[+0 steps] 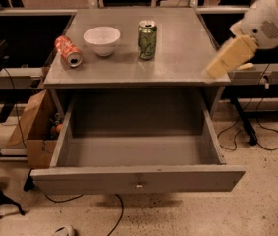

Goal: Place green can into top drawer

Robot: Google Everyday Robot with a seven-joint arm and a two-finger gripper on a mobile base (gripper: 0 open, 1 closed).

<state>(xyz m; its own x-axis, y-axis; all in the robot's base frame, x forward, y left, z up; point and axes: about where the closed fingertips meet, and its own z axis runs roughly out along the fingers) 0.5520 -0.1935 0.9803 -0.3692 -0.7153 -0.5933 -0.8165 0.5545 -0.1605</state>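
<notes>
Green can (147,39) upright on tabletop (178,63); gripper (221,64) well apart, over right edge.

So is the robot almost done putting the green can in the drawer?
Not nearly. Done: the top drawer is pulled open, with nothing inside. In hand: the gripper hovers by the right edge of the cabinet top, apart from the green can, which stands upright beside the white bowl. Left: grab the can and set it in the drawer.

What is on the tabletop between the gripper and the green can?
Nothing: in the camera view only bare grey tabletop lies between the gripper, at the table's right edge, and the upright green can.
</notes>
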